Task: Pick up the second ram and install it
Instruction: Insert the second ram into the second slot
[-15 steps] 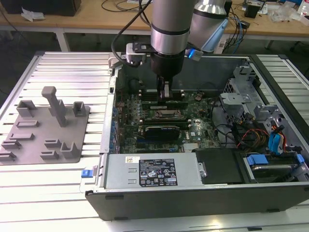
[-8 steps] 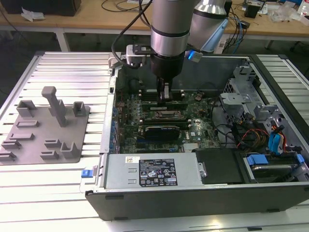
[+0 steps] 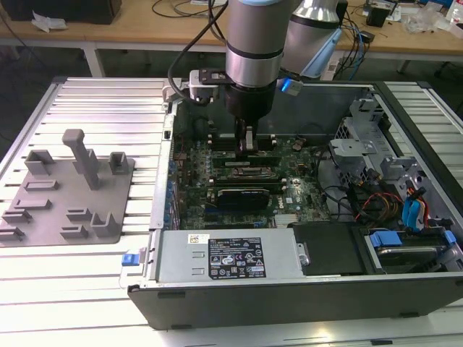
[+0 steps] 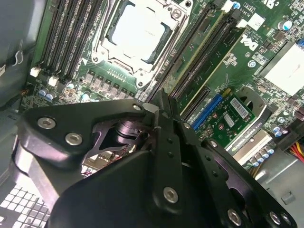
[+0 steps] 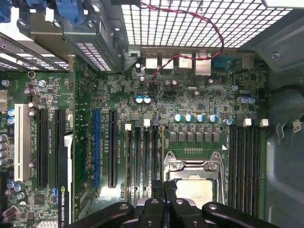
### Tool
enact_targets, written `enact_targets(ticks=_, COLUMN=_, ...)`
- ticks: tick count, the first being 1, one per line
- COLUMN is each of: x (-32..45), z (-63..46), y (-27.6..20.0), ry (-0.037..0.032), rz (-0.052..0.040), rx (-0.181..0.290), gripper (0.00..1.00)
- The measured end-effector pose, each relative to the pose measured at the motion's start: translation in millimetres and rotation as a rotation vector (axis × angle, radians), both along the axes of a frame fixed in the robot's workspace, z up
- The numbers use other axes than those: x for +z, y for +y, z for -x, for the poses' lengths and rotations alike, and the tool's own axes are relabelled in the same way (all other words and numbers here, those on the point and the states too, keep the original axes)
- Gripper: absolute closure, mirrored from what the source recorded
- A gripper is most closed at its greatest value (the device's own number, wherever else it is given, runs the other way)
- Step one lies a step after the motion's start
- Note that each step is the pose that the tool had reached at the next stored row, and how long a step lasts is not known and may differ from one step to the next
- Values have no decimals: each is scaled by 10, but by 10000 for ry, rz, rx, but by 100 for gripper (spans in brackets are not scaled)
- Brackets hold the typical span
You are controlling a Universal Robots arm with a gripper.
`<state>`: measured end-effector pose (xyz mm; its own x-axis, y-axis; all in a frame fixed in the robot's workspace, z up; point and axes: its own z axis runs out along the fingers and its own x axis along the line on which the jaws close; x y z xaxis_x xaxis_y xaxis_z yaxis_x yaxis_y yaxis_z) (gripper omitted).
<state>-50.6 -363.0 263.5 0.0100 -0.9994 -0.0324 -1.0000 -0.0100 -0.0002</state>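
The second ram [image 5: 164, 152] shows edge-on in the first wrist view. It is a thin green strip standing upright over the memory slots [image 5: 137, 156], just beside the processor socket [image 5: 192, 185] near the middle of the motherboard [image 5: 199, 95]. The gripper [image 5: 164, 192] pinches it, fingers pressed close on the strip. The exterior view adds the open computer case [image 3: 289, 296], a black expansion card [image 3: 246, 195] near the gripper, and a grey fixture block [image 3: 69, 191] on the slatted table [image 3: 101, 101], well apart from the case.

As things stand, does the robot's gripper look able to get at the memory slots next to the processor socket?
Probably yes: the case lies open and the gripper hangs just above the memory slots, with no cable crossing them.
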Motion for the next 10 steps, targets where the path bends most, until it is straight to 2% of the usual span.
enact_targets(ticks=10, x=-44, z=0, y=-59, ry=-2, rz=-1, rx=-10, gripper=91)
